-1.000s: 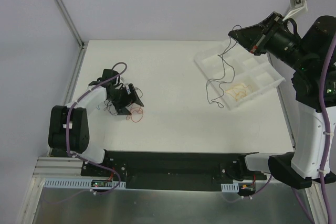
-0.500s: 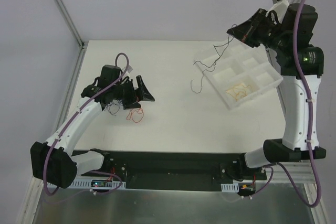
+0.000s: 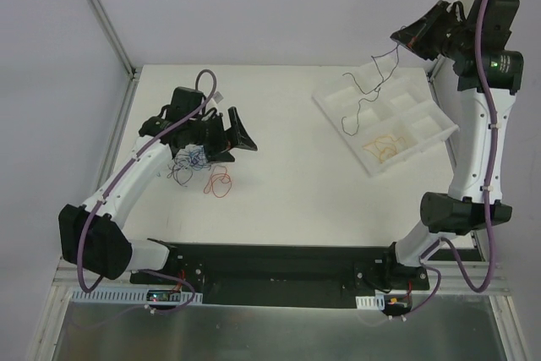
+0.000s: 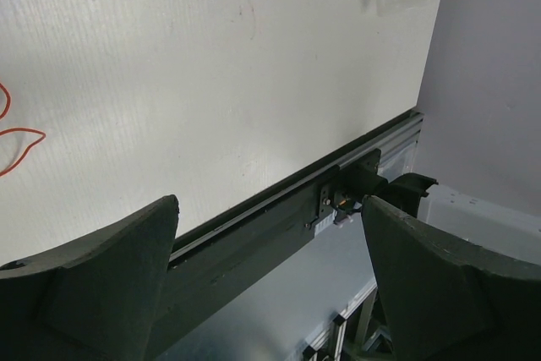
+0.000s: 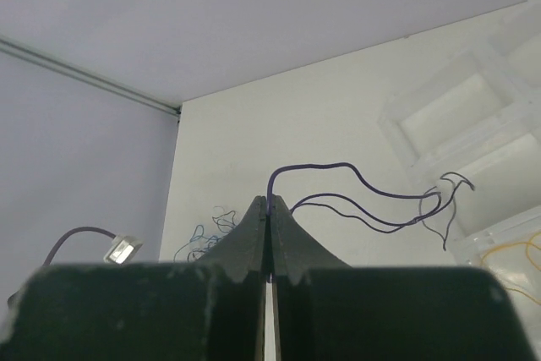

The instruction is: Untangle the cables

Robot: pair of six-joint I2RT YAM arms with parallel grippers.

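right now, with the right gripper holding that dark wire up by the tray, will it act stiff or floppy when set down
Probably floppy: the dark wire hangs in loose kinks from the shut right gripper. Likely very light, being far thinner than the gripper. It may keep its curls and spill over the rim of the tray rather than lie flat.

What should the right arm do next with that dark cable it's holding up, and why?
Probably lower it into an empty compartment of the white tray and let go: the right pincer is shut on the dark cable, which dangles free above the tray, and another compartment holds a yellow cable.
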